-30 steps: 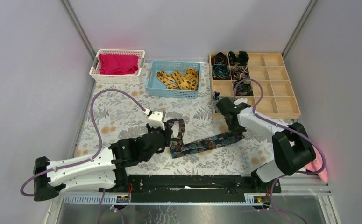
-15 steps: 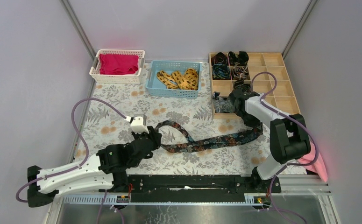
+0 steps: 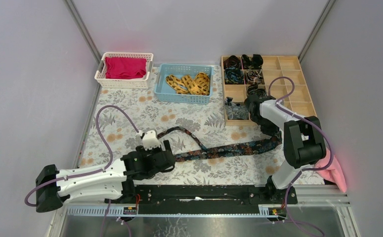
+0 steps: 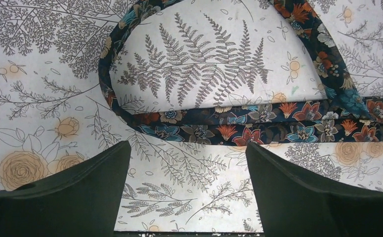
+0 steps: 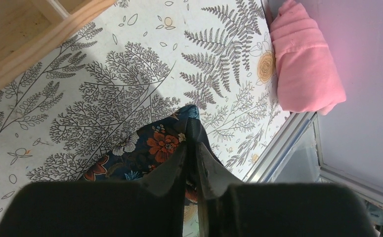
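At the near left, the left hand [image 4: 187, 148] is wide open and holds nothing, low over the flowered desk [image 3: 125, 111]. The looped end of a patterned tie [image 3: 229, 148] lies just beyond its fingers. The tie runs right across the desk to the right hand [image 5: 191, 143], which is clamped on its other end, near a folded pink cloth [image 5: 303, 64]. Beyond stands a wooden tray [image 3: 298, 106]. Far left are a blue basket [image 3: 182, 97] and a white basket [image 3: 122, 83].
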Motion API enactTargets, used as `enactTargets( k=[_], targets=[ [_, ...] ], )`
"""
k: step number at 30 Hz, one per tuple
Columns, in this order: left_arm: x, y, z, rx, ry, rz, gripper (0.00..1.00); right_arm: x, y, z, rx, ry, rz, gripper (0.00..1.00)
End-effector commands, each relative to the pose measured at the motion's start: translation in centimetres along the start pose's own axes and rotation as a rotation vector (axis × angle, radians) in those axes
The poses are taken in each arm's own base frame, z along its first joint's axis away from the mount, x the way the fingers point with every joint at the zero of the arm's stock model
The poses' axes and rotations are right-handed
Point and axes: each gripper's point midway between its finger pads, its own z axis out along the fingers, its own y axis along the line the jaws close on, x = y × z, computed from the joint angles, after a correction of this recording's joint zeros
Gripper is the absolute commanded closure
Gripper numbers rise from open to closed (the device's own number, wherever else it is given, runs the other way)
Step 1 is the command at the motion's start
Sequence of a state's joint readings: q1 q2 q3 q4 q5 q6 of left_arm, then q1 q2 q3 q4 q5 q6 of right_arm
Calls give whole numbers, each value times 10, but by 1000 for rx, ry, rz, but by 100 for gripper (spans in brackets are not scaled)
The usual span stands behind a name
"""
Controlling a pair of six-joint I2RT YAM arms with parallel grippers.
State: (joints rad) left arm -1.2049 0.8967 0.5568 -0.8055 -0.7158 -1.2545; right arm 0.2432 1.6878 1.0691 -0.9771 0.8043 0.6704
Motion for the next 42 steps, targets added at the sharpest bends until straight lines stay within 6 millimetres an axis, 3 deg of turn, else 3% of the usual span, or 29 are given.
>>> enactTargets(
  k=[1,6,10,13,14,17,25,28,31,36,42],
  targets=[
    [-22,-1,-5,-8,-85,-59,4,-16,-3,-7,-25,-64,70,84],
    [-76,-23,-16,-1,-252,-57,5,-27,24,-40,-259,-158,94,89],
    [-108,-30,2,-98,-265,4,8,-33,34,-67,-354,-218,75,87],
    [-109,-26,33,-181,-168,104,15,-36,33,-75,-389,-250,83,87],
    [-109,-24,42,-207,-145,129,24,-37,33,-77,-402,-256,86,87],
    [-108,-21,60,-245,-93,206,37,-38,37,-85,-469,-272,100,87],
    [-110,-11,106,-209,32,283,30,-39,42,-96,-554,-289,104,88],
    [-104,-9,125,-201,70,283,32,-40,39,-98,-558,-296,106,88],
    [-97,-8,144,-188,121,285,39,-41,38,-100,-566,-305,115,88],
    [-85,-10,149,-162,162,289,54,-43,32,-99,-547,-317,124,88],
    [-73,-4,148,-166,192,296,64,-41,35,-99,-559,-312,122,88]
  ],
)
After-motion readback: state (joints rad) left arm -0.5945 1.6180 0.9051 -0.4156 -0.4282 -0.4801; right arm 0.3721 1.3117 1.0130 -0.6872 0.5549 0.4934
